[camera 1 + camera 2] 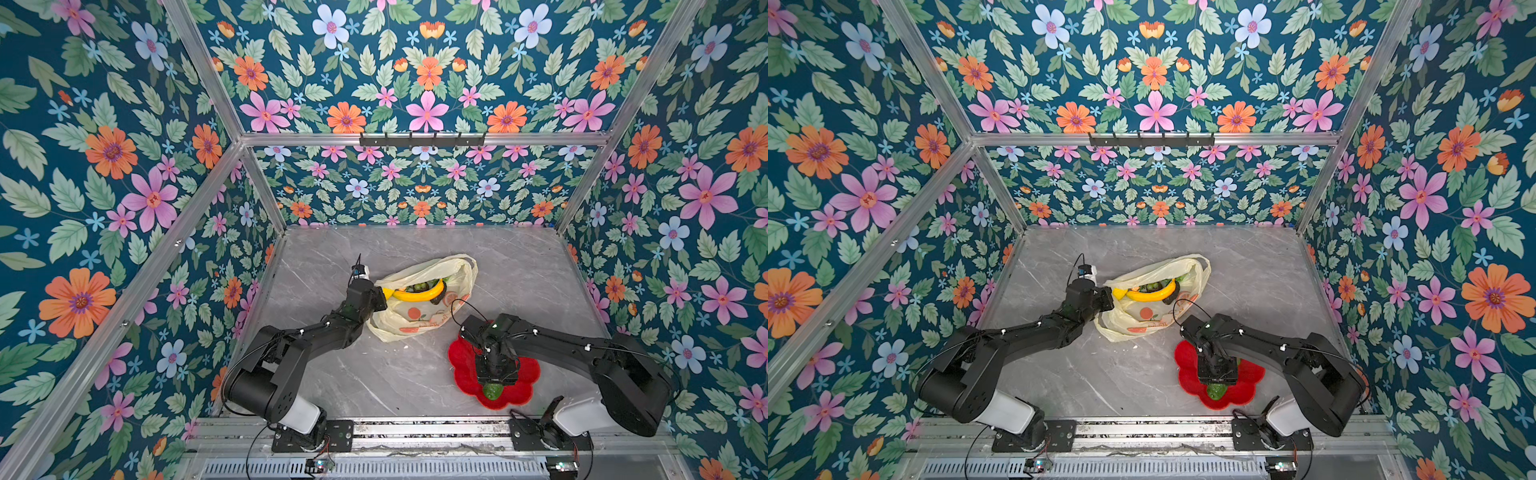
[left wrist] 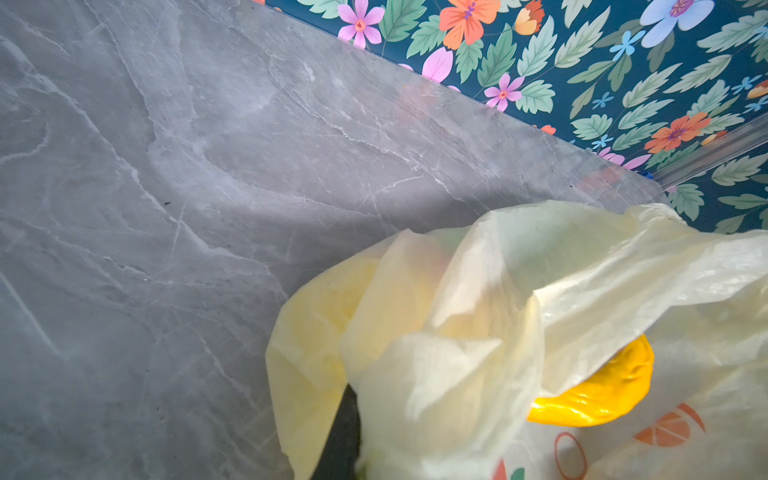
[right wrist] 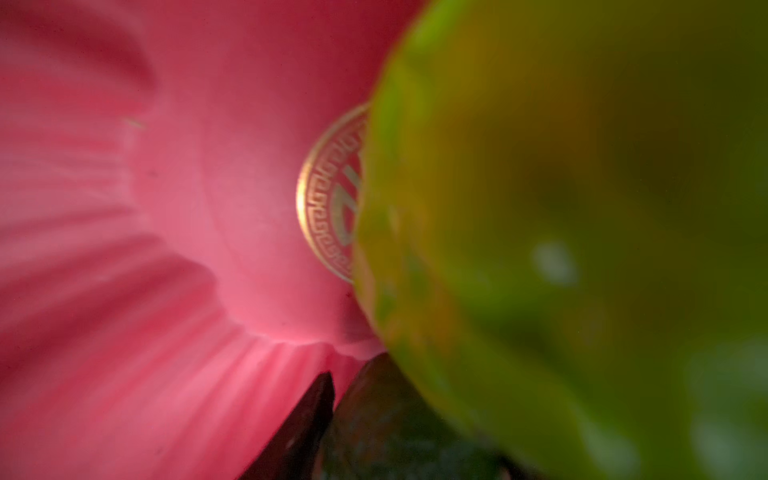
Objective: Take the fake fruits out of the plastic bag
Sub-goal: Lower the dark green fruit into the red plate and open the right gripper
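Plastic bag point(image 1: 419, 322) sits mid-counter with its mouth gaping upward; most of the fake fruits point(image 1: 417, 286) are inside it; a banana point(image 1: 417, 296) lies across the mouth with dark green pieces packed behind it; two fruits are out, one lime-green and one dark green, at the red dish point(image 1: 459, 374) near the bag on my right side. My left fingers point(image 2: 343, 432) are pinched narrow on the bag's left rim, the pale film draped over them and drawn taut, which holds the mouth open. My right fingers point(image 3: 305, 432) are low over the dish with the dark green fruit right against them; whether they grip it or have let go I cannot tell, as the wrist view is filled with blurred green and the dish's gold medallion point(image 3: 328, 195). Judgement: the step in hand is setting this fruit down, early in the task with most pieces left; next move calls for freeing the right fingers, lifting clear of the dish, and reaching into the mouth for the banana, the most exposed piece, while the left keeps the rim up. The counter point(image 1: 374, 374) is grey veined marble, smooth and bare apart from bag and dish; floral walls point(image 1: 124, 166) enclose it, framed in aluminium point(image 1: 291, 139), with a black hook rail point(image 1: 422, 141) on the back bar.
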Action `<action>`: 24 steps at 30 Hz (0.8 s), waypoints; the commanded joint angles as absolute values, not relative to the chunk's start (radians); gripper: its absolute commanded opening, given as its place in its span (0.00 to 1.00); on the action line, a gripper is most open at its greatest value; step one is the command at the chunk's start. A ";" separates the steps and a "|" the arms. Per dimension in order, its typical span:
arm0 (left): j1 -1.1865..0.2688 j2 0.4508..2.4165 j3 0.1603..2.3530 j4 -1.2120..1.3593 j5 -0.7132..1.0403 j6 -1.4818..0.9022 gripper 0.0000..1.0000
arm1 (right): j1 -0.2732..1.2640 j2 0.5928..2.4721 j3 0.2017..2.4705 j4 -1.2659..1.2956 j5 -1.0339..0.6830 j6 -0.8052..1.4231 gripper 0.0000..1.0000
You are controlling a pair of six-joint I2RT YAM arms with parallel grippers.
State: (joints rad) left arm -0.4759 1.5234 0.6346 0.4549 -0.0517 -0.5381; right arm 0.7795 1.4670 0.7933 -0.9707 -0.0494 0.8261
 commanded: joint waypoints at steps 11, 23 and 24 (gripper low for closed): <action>-0.476 1.530 0.635 0.468 -0.060 -0.523 0.11 | 0.784 1.473 0.802 -0.976 -0.031 0.810 0.64; -0.476 1.529 0.638 0.466 -0.058 -0.523 0.11 | 0.788 1.424 0.840 -1.037 -0.014 0.816 0.71; -0.476 1.528 0.637 0.466 -0.058 -0.523 0.11 | 0.788 1.419 0.844 -1.044 -0.013 0.815 0.71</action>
State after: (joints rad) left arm -0.4759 1.5276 0.6346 0.4549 -0.0521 -0.5335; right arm 0.7872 1.4300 0.8352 -0.9989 -0.0311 0.8116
